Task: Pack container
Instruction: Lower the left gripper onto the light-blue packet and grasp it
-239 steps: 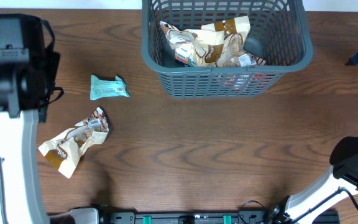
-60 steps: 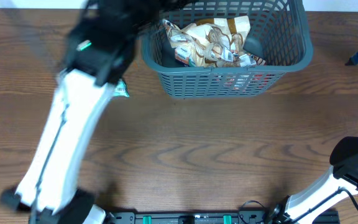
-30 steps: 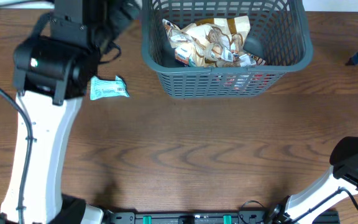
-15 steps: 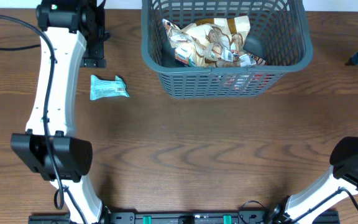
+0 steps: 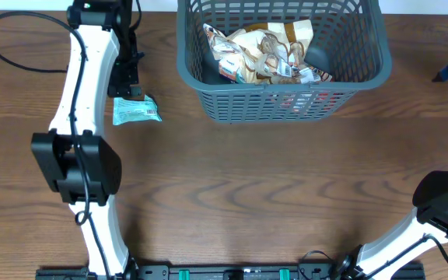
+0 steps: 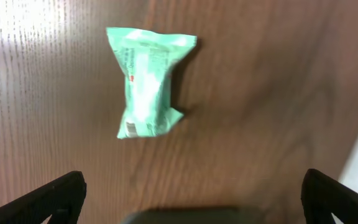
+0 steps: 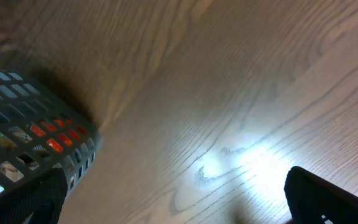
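**Left arm lining up on the last loose packet**

Step in hand (my reading): approach for a pick. The green packet [image 6: 146, 81] is the only item I can see lying loose on the worktop [image 5: 247, 194]. It lies left of the container [image 5: 282, 105] and apart from it.

The container stands far centre, with snack packets [image 5: 263, 50] already inside.

The left arm reaches from its near-left base to the far left, wrist pointing down. The left gripper [image 6: 194, 196] hovers beside the packet, jaws wide open and empty.

Next move calls for centring the jaws over the packet, descending and closing.

The right gripper [image 7: 176, 199] waits right of the container, jaws open, holding nothing.
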Robot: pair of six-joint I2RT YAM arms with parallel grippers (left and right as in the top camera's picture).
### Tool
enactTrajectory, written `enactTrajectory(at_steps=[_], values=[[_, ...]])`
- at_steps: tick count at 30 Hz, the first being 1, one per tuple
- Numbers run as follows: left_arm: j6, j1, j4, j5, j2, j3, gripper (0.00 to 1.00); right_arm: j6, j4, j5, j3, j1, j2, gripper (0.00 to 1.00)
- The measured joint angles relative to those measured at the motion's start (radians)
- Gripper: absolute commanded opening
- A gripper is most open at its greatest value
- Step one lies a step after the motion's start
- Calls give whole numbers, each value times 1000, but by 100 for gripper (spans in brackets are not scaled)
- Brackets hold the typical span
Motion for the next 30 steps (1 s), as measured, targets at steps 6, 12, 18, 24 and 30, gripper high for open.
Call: enactTrajectory(at_steps=[6,12,18,24,30], values=[[-8,12,-37,7,43,0,99,0,0,0,0,0,0,99],[13,36,-70,22,72,0,99,0,0,0,0,0,0,99],[76,41,-31,33,86,-32,99,0,0,0,0,0,0,99],[151,40,32,66,87,-82,99,0,0,0,0,0,0,99],[173,40,36,76,88,-145,98,0,0,0,0,0,0,99]])
